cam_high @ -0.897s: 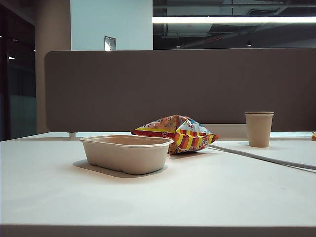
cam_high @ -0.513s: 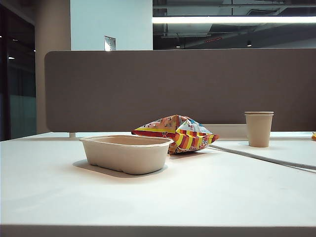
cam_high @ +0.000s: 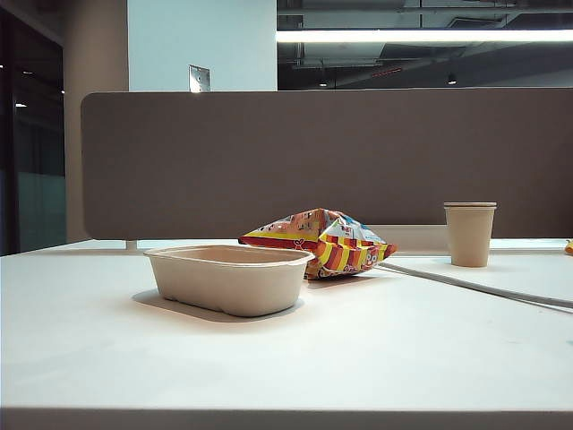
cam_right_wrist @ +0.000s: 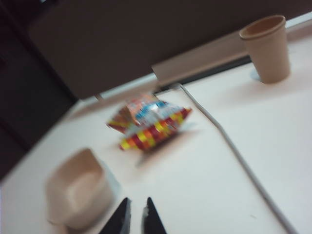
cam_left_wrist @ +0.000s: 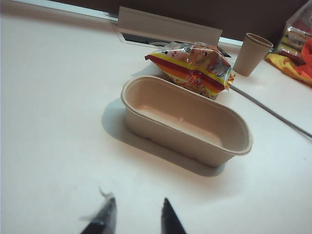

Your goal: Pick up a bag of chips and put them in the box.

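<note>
The bag of chips (cam_high: 318, 242), striped red, yellow and orange, lies on the white table just behind the right end of the box (cam_high: 231, 278), a shallow beige fibre tray that stands empty. Neither gripper shows in the exterior view. In the left wrist view my left gripper (cam_left_wrist: 138, 207) hovers short of the box (cam_left_wrist: 161, 134), tips apart with nothing between them; the bag (cam_left_wrist: 192, 68) lies beyond the box. In the blurred right wrist view my right gripper (cam_right_wrist: 136, 207) has its tips almost together and empty, with the box (cam_right_wrist: 78, 187) beside it and the bag (cam_right_wrist: 151, 122) ahead.
A tan paper cup (cam_high: 469, 233) stands at the back right. A grey cable (cam_high: 474, 287) runs across the table from the bag toward the right. A dark divider panel (cam_high: 322, 161) closes off the back. More colourful packets (cam_left_wrist: 297, 53) lie past the cup.
</note>
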Robot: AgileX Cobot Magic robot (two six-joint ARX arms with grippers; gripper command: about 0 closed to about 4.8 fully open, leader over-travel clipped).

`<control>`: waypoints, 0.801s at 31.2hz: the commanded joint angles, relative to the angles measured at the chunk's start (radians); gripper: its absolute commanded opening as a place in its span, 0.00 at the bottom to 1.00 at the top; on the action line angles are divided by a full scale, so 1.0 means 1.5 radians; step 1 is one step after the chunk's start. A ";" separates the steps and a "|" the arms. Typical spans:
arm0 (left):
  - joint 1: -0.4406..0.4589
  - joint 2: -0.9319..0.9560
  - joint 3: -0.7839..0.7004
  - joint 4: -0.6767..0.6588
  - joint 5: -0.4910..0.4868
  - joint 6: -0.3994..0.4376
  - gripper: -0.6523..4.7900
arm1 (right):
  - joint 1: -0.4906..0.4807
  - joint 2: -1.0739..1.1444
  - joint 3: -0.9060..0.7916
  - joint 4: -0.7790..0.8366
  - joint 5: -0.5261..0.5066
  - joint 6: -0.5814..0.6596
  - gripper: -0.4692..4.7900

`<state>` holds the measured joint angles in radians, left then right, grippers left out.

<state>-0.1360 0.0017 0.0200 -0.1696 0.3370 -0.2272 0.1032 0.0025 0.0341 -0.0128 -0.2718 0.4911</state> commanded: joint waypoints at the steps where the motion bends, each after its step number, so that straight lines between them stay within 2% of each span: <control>1: 0.000 0.001 -0.002 0.003 -0.001 -0.049 0.34 | 0.000 0.001 0.003 0.084 -0.041 0.062 0.17; 5: 0.000 0.001 -0.002 0.002 -0.008 -0.055 0.34 | 0.001 0.001 0.017 0.098 -0.063 0.076 0.21; 8: 0.000 0.001 -0.002 0.002 -0.008 -0.071 0.34 | 0.001 0.001 0.058 0.020 -0.023 0.082 0.31; 14: 0.000 0.001 -0.002 0.002 -0.007 -0.098 0.34 | 0.002 0.029 0.167 -0.106 0.034 0.078 0.32; 17: 0.000 0.001 -0.002 0.002 -0.007 -0.098 0.34 | 0.002 0.087 0.238 -0.158 0.057 0.079 0.34; 19: 0.000 0.001 -0.002 0.002 -0.007 -0.098 0.34 | 0.002 0.142 0.289 -0.193 0.062 0.074 0.39; 23: 0.000 0.001 -0.002 0.002 -0.005 -0.098 0.34 | 0.003 0.270 0.385 -0.232 0.048 0.058 0.47; 25: 0.000 0.001 -0.002 0.002 -0.005 -0.098 0.34 | 0.003 0.340 0.428 -0.233 0.033 0.051 0.48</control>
<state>-0.1360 0.0017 0.0193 -0.1680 0.3290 -0.3752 0.1066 0.4641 0.6437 -0.3649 -0.2012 0.5838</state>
